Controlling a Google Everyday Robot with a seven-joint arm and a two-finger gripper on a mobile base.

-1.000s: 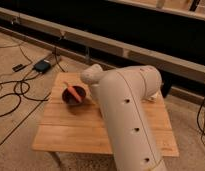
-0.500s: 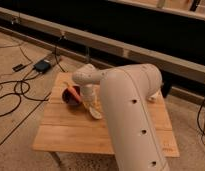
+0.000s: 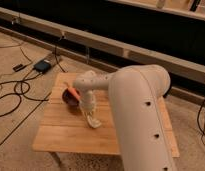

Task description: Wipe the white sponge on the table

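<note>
LAB FLOOR: We are watching the robot's gripper (image 3: 90, 118) reaching down near the middle of the table (image 3: 58, 136), at about 4 o'clock from the dark reddish bowl (image 3: 69, 97). A pale shape at its tip, which we are taking for the white sponge (image 3: 95, 123), is lying against the planks. Whether the gripper is clamping it we cannot tell (the wrist is blocking the grip). We are judging the wiping as only starting, with most of the tabletop awaiting strokes.
</note>
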